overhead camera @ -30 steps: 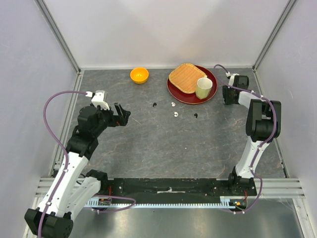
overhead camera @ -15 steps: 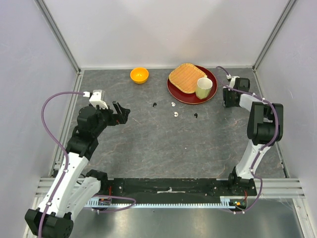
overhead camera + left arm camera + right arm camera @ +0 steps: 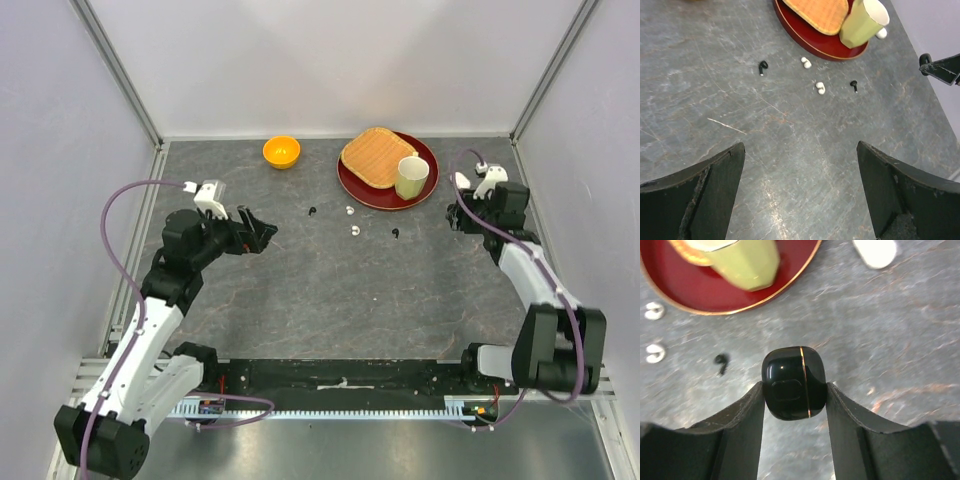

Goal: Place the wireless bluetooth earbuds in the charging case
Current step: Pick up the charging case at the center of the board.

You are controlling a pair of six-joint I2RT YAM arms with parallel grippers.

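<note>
My right gripper (image 3: 795, 386) is shut on a black charging case (image 3: 794, 382) with a thin gold seam, held above the table just right of the red plate. In the top view the right gripper (image 3: 462, 214) covers the case. The earbuds lie loose on the table: a black one (image 3: 312, 211), two white ones (image 3: 349, 211) (image 3: 355, 230), and another black one (image 3: 397, 234). The left wrist view shows the same buds (image 3: 762, 66) (image 3: 805, 62) (image 3: 820, 88) (image 3: 854, 85). My left gripper (image 3: 262, 232) (image 3: 800, 146) hangs open and empty, left of the buds.
A red plate (image 3: 349, 186) at the back carries a woven wooden tray (image 3: 378, 156) and a pale green cup (image 3: 411, 177). An orange bowl (image 3: 281, 151) stands at the back left. A white oval case (image 3: 875, 251) lies right of the plate. Walls close in both sides.
The right arm has swung its elbow down toward the near edge, and its gripper has come a little nearer with the case. The left gripper has shifted slightly right toward the buds.
</note>
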